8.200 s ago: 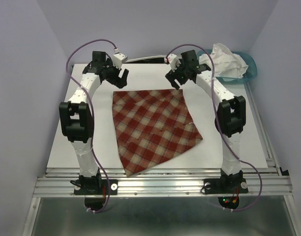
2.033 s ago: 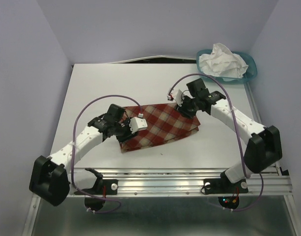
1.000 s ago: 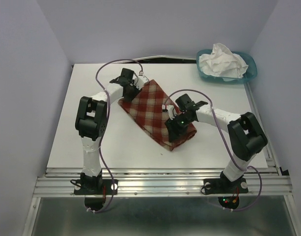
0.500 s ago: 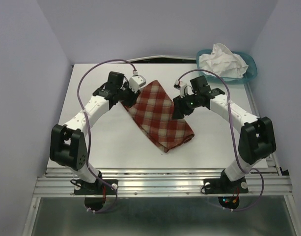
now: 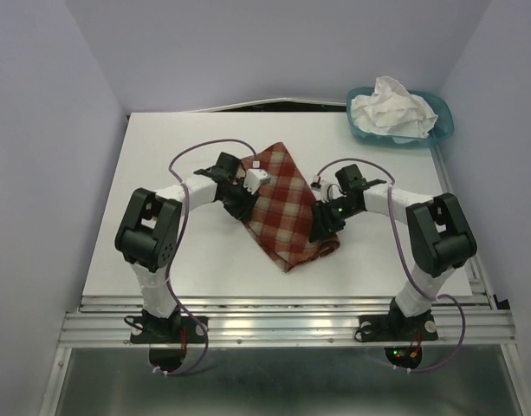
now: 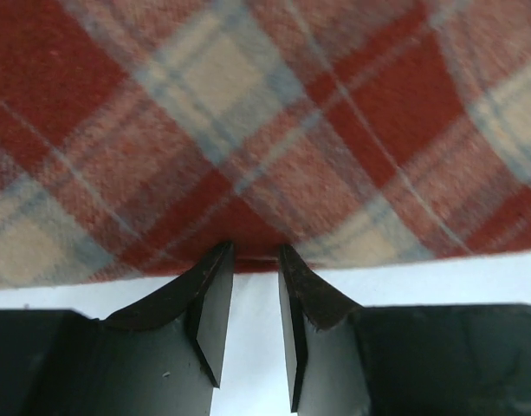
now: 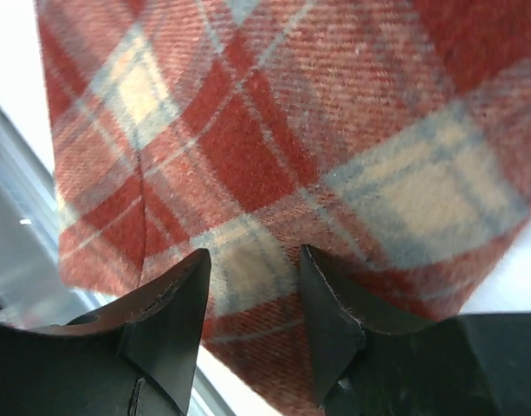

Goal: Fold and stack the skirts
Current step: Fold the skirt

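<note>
At the plaid skirt (image 5: 282, 204) edges my right fingers (image 7: 165, 303) gape, left fingers (image 6: 209, 295) near-shut, grip unclear; I'd smooth evenly outward.

The red-and-cream plaid skirt (image 5: 282, 201) lies folded, a slanted strip at frame center; the crumpled white skirt (image 5: 393, 107) sits upper right.

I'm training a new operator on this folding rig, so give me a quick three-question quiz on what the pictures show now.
1. True or false: the white skirt lies in the teal basket.
2. The plaid skirt is: A spread flat in one layer, B folded into a strip on the table, C in the basket.
3. Fill in: in the right wrist view, the right gripper has its jaws ___ above the plaid skirt.
Key: 1 true; 2 B; 3 open.
</note>
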